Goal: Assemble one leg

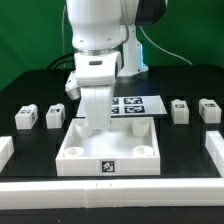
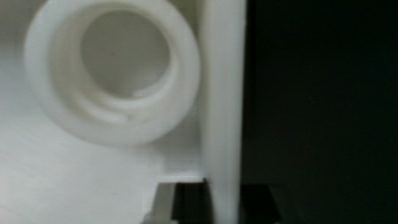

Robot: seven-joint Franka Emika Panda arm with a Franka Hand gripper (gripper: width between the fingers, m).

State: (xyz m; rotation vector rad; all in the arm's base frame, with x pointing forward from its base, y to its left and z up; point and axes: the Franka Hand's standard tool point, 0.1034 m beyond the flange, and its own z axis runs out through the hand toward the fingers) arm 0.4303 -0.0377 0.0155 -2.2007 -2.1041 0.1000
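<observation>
Beside the tray (image 1: 80, 165), the nearest leg (image 1: 55, 116) lies apart from the hand (image 1: 93, 120), which is nearly closed.

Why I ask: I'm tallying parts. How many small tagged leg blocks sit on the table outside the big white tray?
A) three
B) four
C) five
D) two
B: two leg blocks sit on the exterior view's left of the tray, and two more sit on its right, all outside it.
</observation>
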